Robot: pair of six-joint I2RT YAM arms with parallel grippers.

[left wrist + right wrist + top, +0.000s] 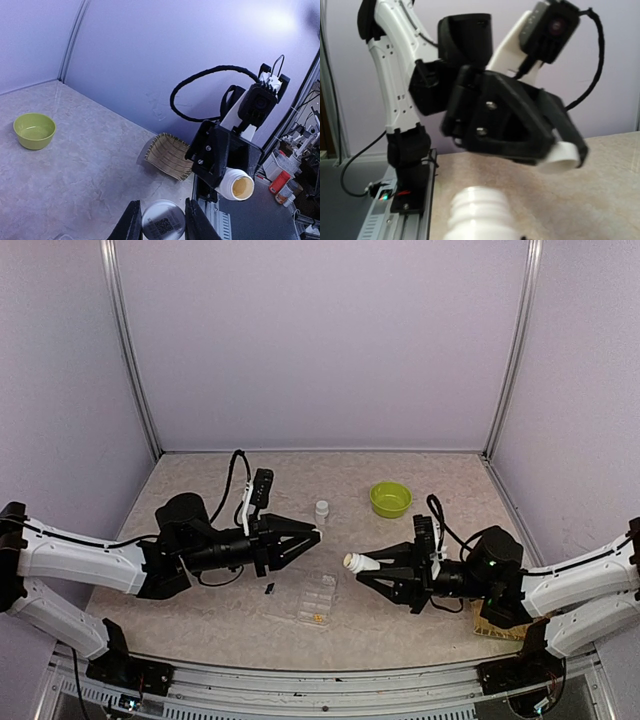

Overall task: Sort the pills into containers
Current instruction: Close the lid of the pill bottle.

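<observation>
Your right gripper (364, 567) clamps a small white plastic bottle (352, 561) horizontally, its open mouth towards the left arm. Your left gripper (162, 220) pinches a round white cap (162, 226). The clear rectangular pill box (322, 588) lies flat between them, its long axis running near-left to far-right. Yellowish pills (318, 618) sit in its nearest compartment.

The white-shelled, black-jointed left arm (75, 558) and right arm (575, 578) trail looping black cables (222, 68) and end in the black, silver-screwed left gripper (315, 533) and right gripper (372, 565).
</observation>
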